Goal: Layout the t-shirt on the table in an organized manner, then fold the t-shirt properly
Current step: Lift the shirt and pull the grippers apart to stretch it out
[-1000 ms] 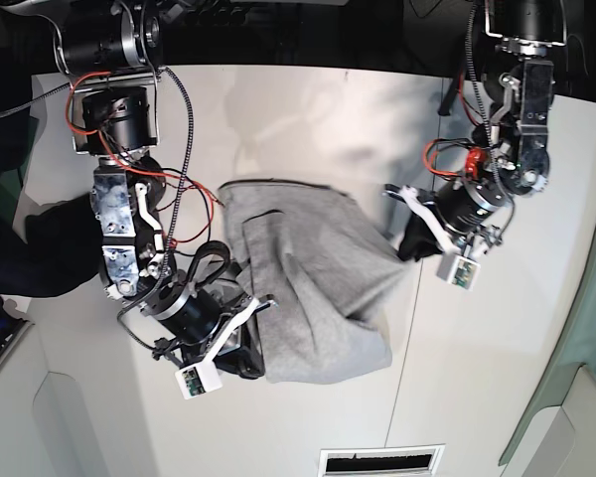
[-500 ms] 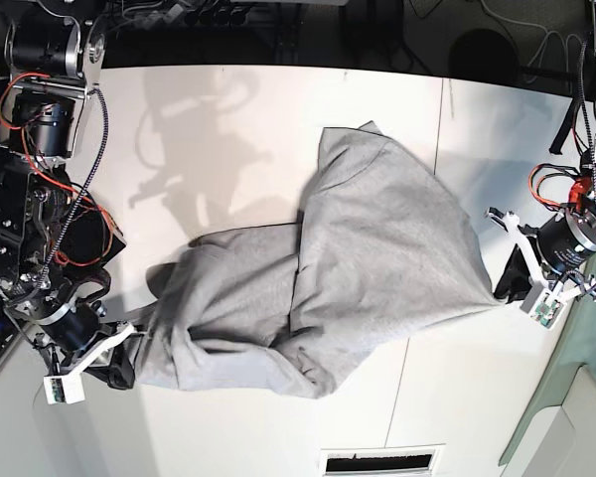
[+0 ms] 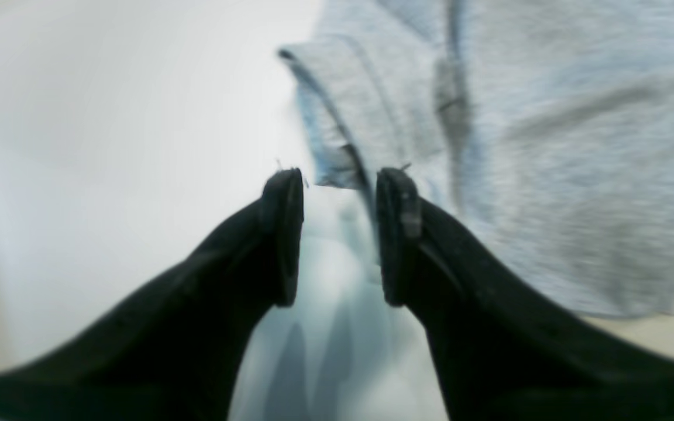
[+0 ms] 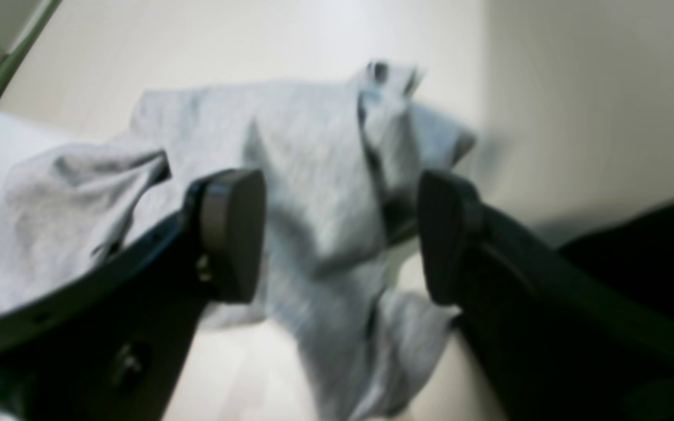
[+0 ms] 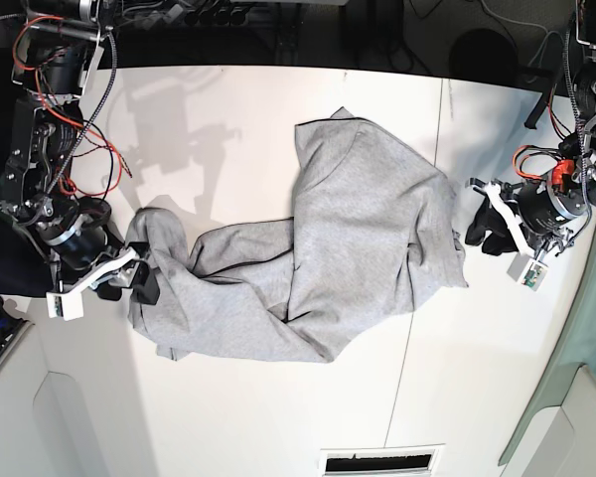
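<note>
The heather-grey t-shirt lies crumpled across the middle of the white table, with no lettering showing. My left gripper is open at the shirt's right edge. In the left wrist view its jaws stand a little apart with nothing between them, and a hemmed corner of the shirt lies just beyond the tips. My right gripper is open at the shirt's left end. In the right wrist view its jaws are wide apart, with bunched shirt cloth on the table beyond them.
A thin dark seam crosses the table right of centre. A slotted vent sits at the front edge. A green-grey border runs past the table's right side. Dark equipment and cables line the back edge.
Both grippers have opened and let go of the shirt, which was stretched between them. The shirt has slackened onto the table. Both grippers have shifted up the base view, the left one also toward the centre.
</note>
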